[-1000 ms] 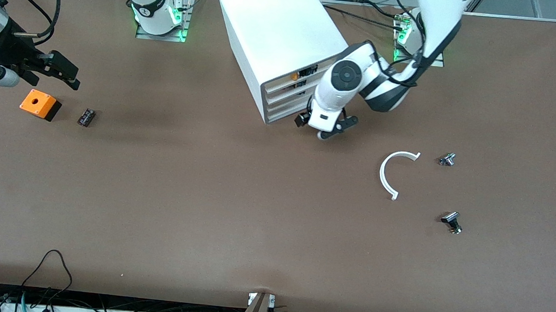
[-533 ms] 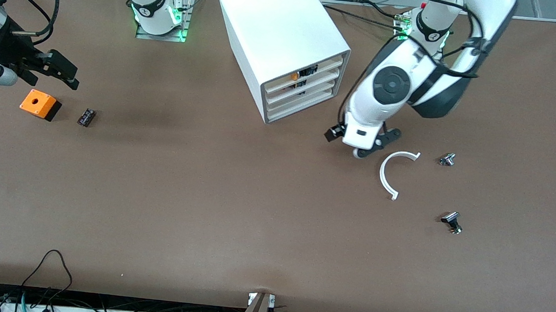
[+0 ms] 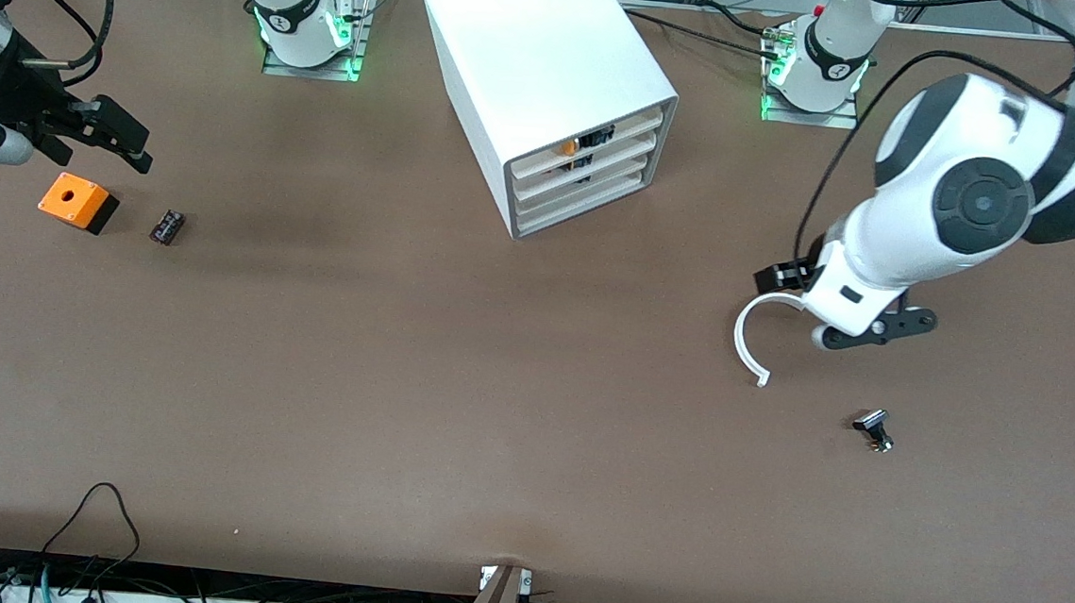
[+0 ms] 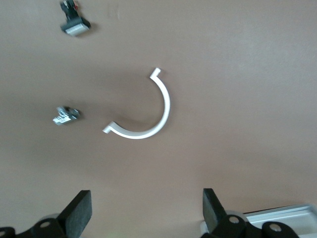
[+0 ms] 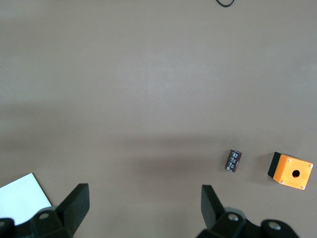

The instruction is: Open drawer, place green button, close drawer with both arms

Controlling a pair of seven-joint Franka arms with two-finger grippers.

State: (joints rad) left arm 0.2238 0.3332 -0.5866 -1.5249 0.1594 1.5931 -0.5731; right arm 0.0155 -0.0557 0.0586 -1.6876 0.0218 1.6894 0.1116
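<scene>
The white cabinet [image 3: 544,66] stands at the table's middle near the bases. Its lowest drawer [image 3: 582,208] sits flush with the drawers above it. A small dark part lies beside the orange box [image 3: 76,201]; it also shows in the right wrist view [image 5: 233,161]. My right gripper [image 3: 132,145] hangs open and empty over the table near the orange box, jaws wide apart [image 5: 146,213]. My left gripper [image 3: 824,326] is open and empty over the white arc [image 3: 743,340], jaws wide apart [image 4: 147,218].
The orange box with a hole [image 5: 292,171] lies at the right arm's end. The white arc [image 4: 163,106], a small silver part [image 4: 64,115] and a black-capped silver part [image 3: 872,429] lie at the left arm's end. The upper drawers show orange and black parts.
My left arm has swung away from the cabinet's front toward the left arm's end and now hangs over the white arc. The right arm has not moved.
</scene>
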